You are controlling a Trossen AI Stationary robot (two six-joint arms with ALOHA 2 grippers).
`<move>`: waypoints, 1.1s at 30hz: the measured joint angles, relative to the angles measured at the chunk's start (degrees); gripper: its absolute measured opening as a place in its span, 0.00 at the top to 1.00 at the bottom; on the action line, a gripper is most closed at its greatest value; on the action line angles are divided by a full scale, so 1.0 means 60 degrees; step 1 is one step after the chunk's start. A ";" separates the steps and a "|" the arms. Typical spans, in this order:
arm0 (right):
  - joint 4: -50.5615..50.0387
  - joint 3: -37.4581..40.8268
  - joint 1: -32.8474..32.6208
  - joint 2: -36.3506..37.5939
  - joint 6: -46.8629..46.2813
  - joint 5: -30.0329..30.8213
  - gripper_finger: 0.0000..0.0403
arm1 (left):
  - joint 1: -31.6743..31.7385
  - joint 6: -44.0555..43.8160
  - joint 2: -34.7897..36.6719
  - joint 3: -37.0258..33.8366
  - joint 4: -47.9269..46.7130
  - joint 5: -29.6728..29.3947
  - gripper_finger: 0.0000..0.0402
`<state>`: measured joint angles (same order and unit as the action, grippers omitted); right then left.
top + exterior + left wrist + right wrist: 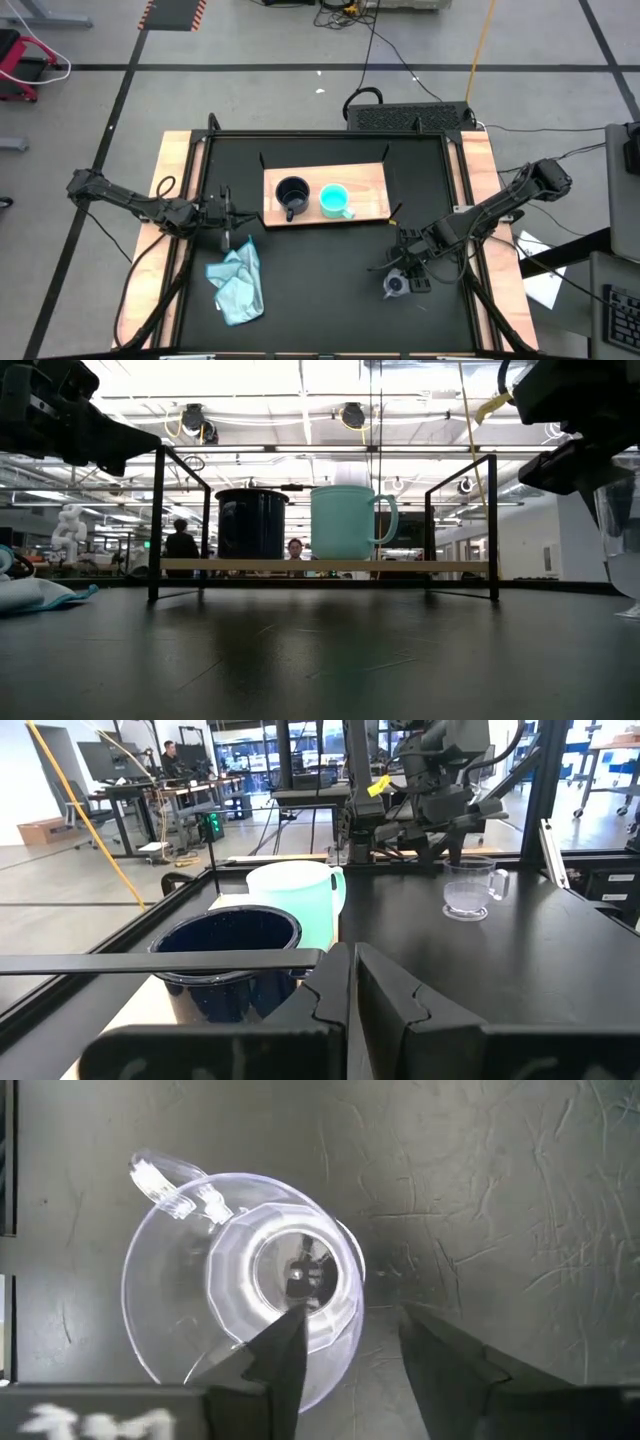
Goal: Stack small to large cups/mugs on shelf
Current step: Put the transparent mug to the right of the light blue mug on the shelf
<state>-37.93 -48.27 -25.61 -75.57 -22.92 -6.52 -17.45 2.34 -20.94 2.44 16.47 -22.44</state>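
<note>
Right wrist view has the right gripper above the glass cup on the counter, jaws spread astride its rim, so an off-centre pinch could tip it.

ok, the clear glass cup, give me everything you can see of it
The glass cup is small, clear and faceted, with a side handle. It looks empty and stands upright on the black tabletop, off the shelf and apart from both mugs. The right gripper is directly above it, open, one finger over the rim and one outside the wall; contact is unclear. From the left wrist it shows beneath the right arm.
</note>
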 joint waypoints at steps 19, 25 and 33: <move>0.0930 0.0000 0.0011 0.0405 0.0949 0.0239 0.99 | 0.0000 -0.0053 -0.0002 0.0000 0.0011 0.0000 0.94; 0.1337 0.0257 -0.0022 0.1298 0.1091 0.0619 1.00 | 0.0001 -0.0136 -0.0002 0.0000 0.0004 0.0000 0.94; 0.3196 0.2059 -0.0022 0.3011 0.0862 0.0629 1.00 | 0.0000 -0.0122 -0.0002 0.0000 0.0007 0.0000 0.94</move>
<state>-18.76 -35.92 -25.74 -57.50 -17.74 -2.75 -17.45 1.61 -20.95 2.44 16.51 -22.44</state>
